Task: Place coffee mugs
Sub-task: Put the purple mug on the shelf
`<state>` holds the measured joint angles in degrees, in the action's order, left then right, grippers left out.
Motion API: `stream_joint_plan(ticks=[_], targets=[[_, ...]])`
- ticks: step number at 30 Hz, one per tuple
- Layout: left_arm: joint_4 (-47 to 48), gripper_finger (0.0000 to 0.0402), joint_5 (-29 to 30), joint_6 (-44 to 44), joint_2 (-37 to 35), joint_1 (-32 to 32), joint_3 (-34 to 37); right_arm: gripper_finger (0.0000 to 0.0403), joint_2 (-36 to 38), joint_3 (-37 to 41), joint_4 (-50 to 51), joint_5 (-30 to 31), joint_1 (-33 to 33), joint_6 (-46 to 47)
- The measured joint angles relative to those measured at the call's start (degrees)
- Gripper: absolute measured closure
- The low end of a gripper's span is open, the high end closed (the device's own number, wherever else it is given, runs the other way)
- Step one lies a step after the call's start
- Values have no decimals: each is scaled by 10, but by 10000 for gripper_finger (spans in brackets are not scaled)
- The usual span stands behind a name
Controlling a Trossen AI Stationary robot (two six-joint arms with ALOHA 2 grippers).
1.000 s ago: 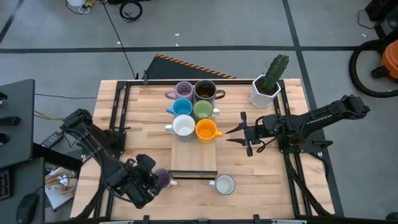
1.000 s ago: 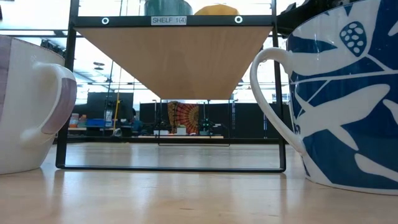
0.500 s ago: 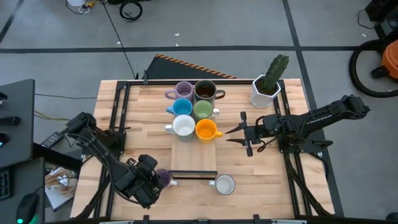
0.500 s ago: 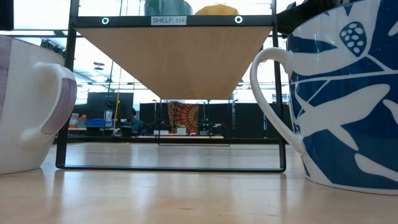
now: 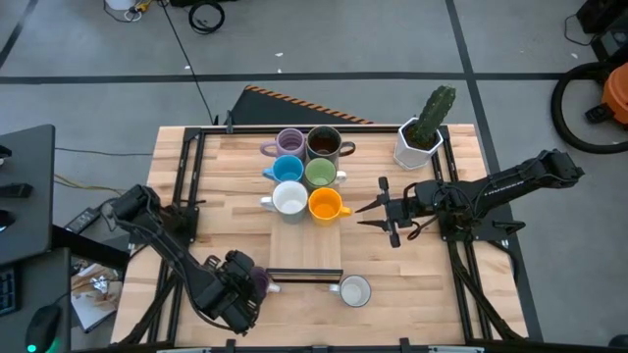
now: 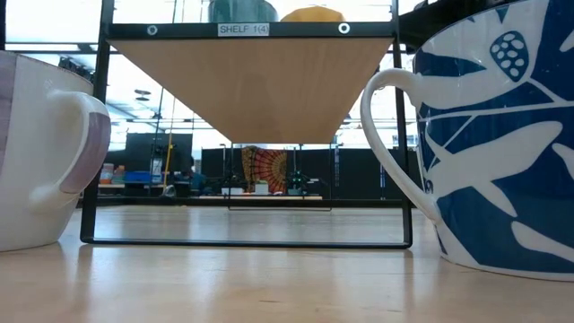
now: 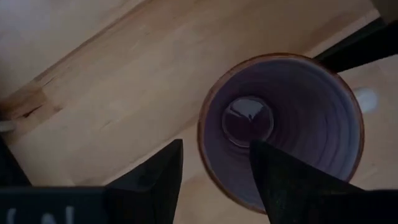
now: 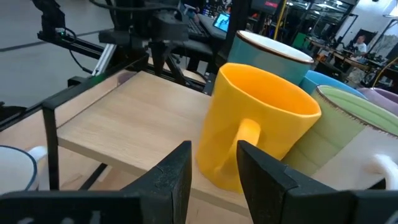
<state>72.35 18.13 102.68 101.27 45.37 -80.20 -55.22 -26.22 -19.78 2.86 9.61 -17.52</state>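
Six mugs stand in two rows on a raised wooden shelf (image 5: 306, 245): purple (image 5: 289, 143), dark brown (image 5: 324, 145), blue (image 5: 287, 169), green (image 5: 320, 174), white (image 5: 289, 199) and orange (image 5: 325, 204). A second purple mug (image 5: 261, 282) and a white mug with a blue pattern (image 5: 353, 290) stand on the table near its near edge. My left gripper (image 5: 245, 285) hangs over the purple mug (image 7: 280, 130), open. One finger (image 7: 292, 180) is inside the rim and the other (image 7: 149, 180) outside. My right gripper (image 5: 378, 211) waits open, right of the orange mug (image 8: 255, 124).
A white faceted pot with a green cactus (image 5: 420, 137) stands at the far right corner. Black frame rails run along the table's left (image 5: 186, 196) and right (image 5: 456, 245) sides. The shelf's black frame (image 6: 247, 240) stands between the two near mugs (image 6: 45, 152) (image 6: 484, 144).
My left gripper has moved down over the purple mug on the table. The mugs have stayed where they were.
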Motion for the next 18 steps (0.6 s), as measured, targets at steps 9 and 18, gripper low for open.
stream_joint_plan(ticks=[9, 18], targets=[[-9, 229, -3, -13, 12, -6, 0, 270, 0, 0, -3, -2, 0, 0], [-18, 231, 4, -13, 12, -6, 0, 270, 0, 0, -8, -11, 1, 0]])
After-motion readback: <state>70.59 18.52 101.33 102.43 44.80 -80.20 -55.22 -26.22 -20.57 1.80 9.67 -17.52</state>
